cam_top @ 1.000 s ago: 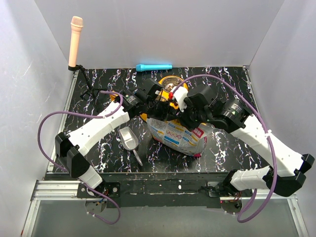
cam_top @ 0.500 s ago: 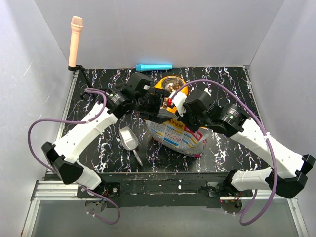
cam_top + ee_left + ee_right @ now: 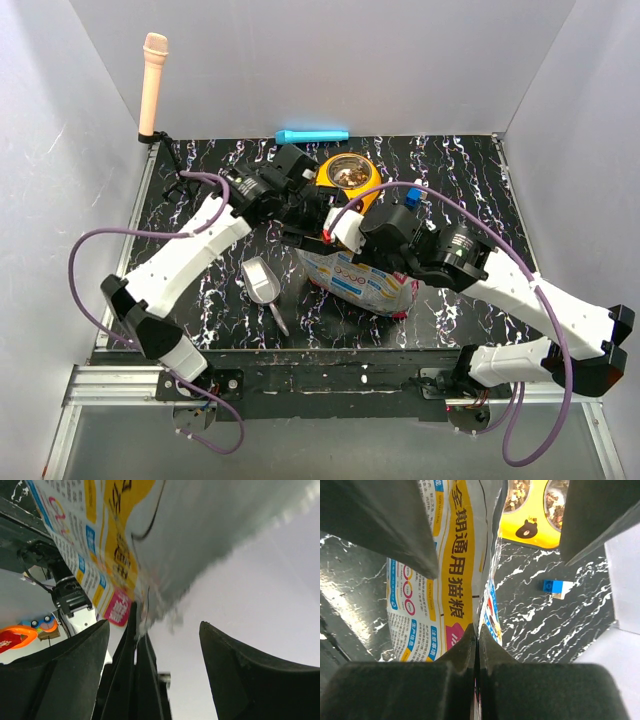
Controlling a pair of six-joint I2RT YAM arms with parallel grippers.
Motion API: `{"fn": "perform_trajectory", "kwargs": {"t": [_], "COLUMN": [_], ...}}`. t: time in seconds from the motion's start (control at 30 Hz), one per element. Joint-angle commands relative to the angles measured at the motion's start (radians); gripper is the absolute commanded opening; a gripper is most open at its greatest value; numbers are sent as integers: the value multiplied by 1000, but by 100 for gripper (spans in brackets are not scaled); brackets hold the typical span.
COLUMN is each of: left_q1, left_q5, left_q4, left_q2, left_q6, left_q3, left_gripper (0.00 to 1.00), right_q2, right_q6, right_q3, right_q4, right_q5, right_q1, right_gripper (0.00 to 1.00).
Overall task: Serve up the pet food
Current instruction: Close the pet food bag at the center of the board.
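The right jaws are fully closed, pinching the top edge of the white, blue and pink foil pet food bag (image 3: pixel 456 555), which hangs from that pinch with its lower end on the black white-veined surface (image 3: pixel 460 165). The left jaws stand wide apart around the same edge with their fingers (image 3: pixel 65 680) off the foil, so they hold nothing. From the left wrist view the right arm's closed tips sit between them.

The small brown kibble pellets (image 3: pixel 516 497) lie in both wells of the yellow plastic double bowl (image 3: pixel 545 539), just beyond the bag. How much remains inside the bag cannot be seen. A grey plastic scoop (image 3: pixel 260 278) lies on the surface just left of the bag, untouched.

With food in the bowl and one arm alone gripping the bag, the step in hand looks like bag handling around the pour: either another tip or setting it aside. The next move calls for the left jaws to close on the bag and the right to let go.
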State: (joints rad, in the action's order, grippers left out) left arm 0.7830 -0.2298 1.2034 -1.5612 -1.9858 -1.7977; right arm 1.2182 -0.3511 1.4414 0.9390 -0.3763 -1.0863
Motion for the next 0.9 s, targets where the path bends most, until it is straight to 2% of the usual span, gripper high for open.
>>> {"fn": "perform_trajectory", "kwargs": {"t": [0.0, 0.1, 0.13, 0.2, 0.27, 0.3, 0.37, 0.4, 0.47, 0.5, 0.57, 0.6, 0.63, 0.67, 0.7, 0.73, 0.87], "left_q1": [-1, -1, -1, -1, -1, -1, -2, -2, -2, -2, -2, -2, -2, -4, -4, -5, -14], "left_q5": [-16, 0, 1, 13, 56, 87, 112, 121, 121, 124, 135, 142, 153, 159, 159, 159, 168], "left_q4": [2, -51, -67, -83, -113, -126, -198, -250, -274, -269, -263, -269, -274, -274, -269, -257, -234], "left_q2": [-60, -56, -56, -51, -27, -13, 15, 30, 41, 43, 50, 59, 62, 61, 56, 50, 41], "left_q6": [-96, -100, -93, -73, -30, -21, -1, 4, 11, 18, 18, 16, 16, 19, 27, 34, 50], "left_q3": [-29, 7, 17, 26, 41, 47, 84, 109, 118, 113, 110, 116, 115, 110, 103, 91, 58], "left_gripper": [70, 62, 55, 35, 5, 0, 0, 0, 0, 0, 0, 0, 0, 0, 0, 0, 0], "right_q2": [-39, -39, -42, -49, -57, -57, -55, -57, -51, -31, -11, -6, -5, 1, 7, 4, -31], "right_q6": [-152, -184, -190, -195, -195, -180, -140, -118, -100, -88, -71, -69, -69, -75, -80, -89, -60], "right_q3": [48, 44, 40, 34, 22, 25, 33, 34, 24, 36, 51, 56, 53, 51, 45, 33, 14], "right_q4": [-279, -292, -296, -298, -290, -266, -205, -180, -154, -123, -111, -111, -117, -111, -100, -100, -66], "right_q5": [-185, -197, -210, -222, -233, -234, -222, -207, -181, -159, -133, -112, -92, -63, -62, -73, 54], "right_q1": [-41, -53, -58, -58, -60, -58, -58, -58, -52, -46, -29, -15, 0, 17, 23, 26, 75], "right_gripper": [1, 1, 1, 1, 1, 1, 1, 7, 30, 33, 35, 34, 28, 19, 5, 1, 1]}}
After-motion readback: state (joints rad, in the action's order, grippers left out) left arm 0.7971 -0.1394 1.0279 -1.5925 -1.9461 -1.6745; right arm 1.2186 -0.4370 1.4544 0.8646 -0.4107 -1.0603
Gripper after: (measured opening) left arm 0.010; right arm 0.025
